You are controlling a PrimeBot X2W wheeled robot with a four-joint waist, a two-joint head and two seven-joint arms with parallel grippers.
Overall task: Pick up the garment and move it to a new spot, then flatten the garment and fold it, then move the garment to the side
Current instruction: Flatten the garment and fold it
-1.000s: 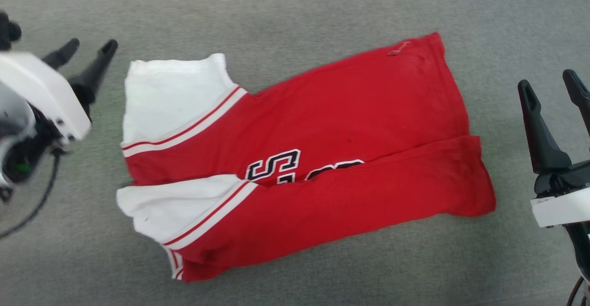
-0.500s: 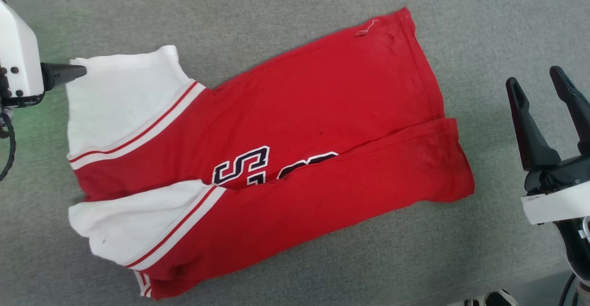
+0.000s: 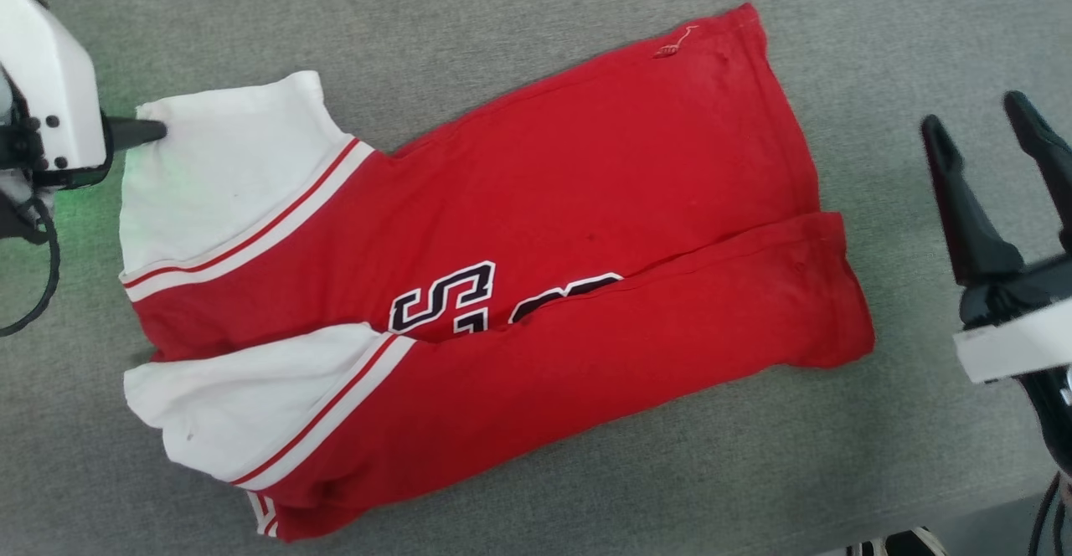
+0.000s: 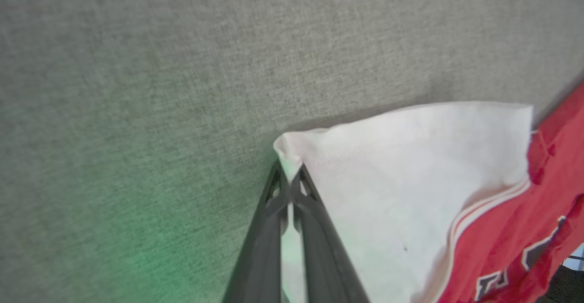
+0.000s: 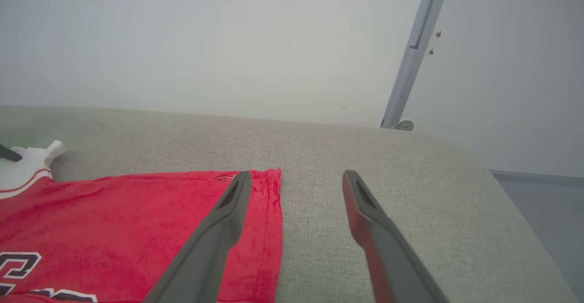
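The garment (image 3: 586, 229), a red T-shirt with white sleeves and black-and-white lettering, lies folded lengthwise on the grey fabric surface (image 3: 519, 28). My left gripper (image 3: 159, 131) is at the far left, shut on the far corner of the upper white sleeve (image 3: 226, 162). In the left wrist view the two dark fingers (image 4: 273, 221) pinch that sleeve corner (image 4: 285, 150), which is lifted slightly. My right gripper (image 3: 980, 133) stands open to the right of the garment's hem, apart from it. In the right wrist view its fingers (image 5: 228, 211) spread wide above the red hem (image 5: 269, 211).
The grey fabric surface ends near the bottom right of the head view, where a dark shoe (image 3: 913, 543) shows on the floor. A pale wall and a grey metal post (image 5: 410, 56) stand beyond the surface's far edge in the right wrist view.
My left gripper came in from the left, reached the upper white sleeve's corner and shut on it. The head camera shifted, so the garment sits differently in the picture. The right gripper stayed open.
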